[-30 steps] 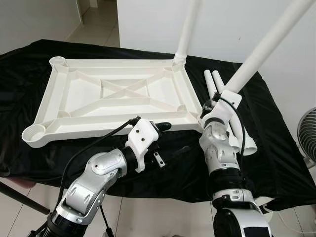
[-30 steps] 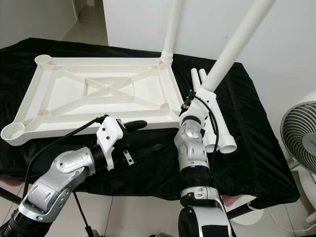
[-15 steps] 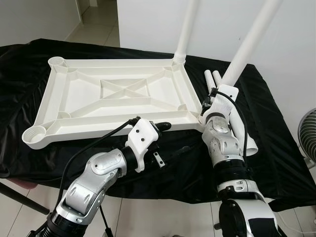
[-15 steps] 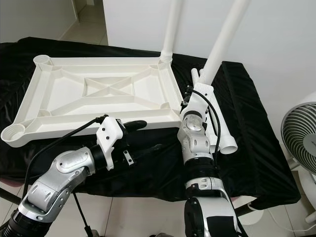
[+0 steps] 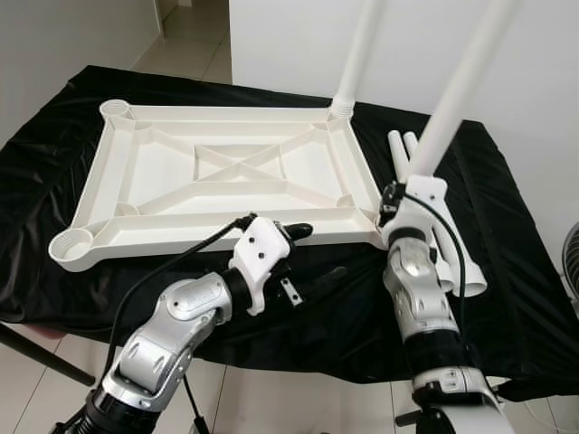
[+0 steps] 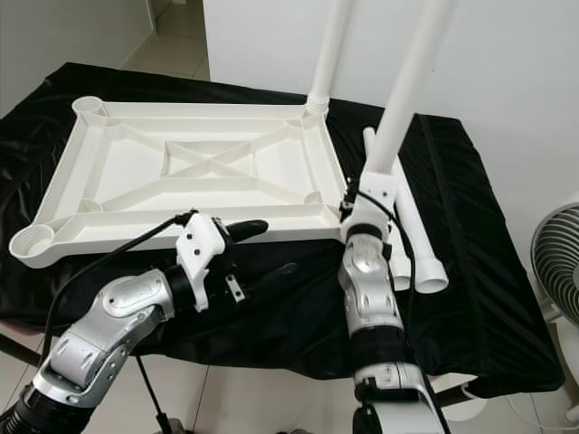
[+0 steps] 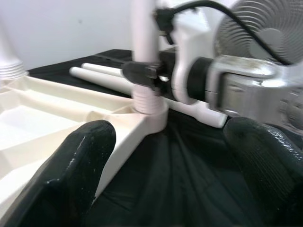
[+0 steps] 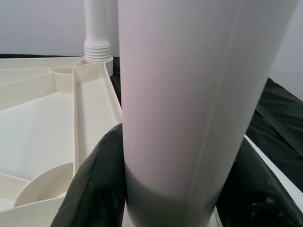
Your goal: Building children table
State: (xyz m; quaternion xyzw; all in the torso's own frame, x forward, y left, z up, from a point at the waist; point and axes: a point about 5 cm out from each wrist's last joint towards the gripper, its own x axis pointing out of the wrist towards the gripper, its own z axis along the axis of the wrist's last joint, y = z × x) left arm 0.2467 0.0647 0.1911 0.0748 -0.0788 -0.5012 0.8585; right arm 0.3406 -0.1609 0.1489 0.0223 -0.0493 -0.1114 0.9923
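Note:
The white tabletop (image 5: 154, 203) lies upside down on the black-draped table. One white leg (image 5: 357, 54) stands screwed in its far right corner. My right gripper (image 5: 398, 194) is shut on a second leg (image 5: 457, 90), whose lower end sits at the near right corner socket (image 7: 151, 116), leaning slightly right. In the right wrist view the black fingers (image 8: 94, 184) hug this leg (image 8: 189, 94). My left gripper (image 5: 317, 253) hovers open by the tabletop's front edge, holding nothing; its fingers (image 7: 80, 161) frame the corner.
Two loose legs (image 6: 412, 235) lie on the cloth to the right of the tabletop. Both left corner sockets (image 5: 72, 244) stand vacant. A fan (image 6: 556, 271) stands off the table's right end. A white wall runs behind the table.
The right gripper has swung its leg from a strong rightward lean to nearly upright over the near right corner. The left arm has stayed put. The camera shifted a little.

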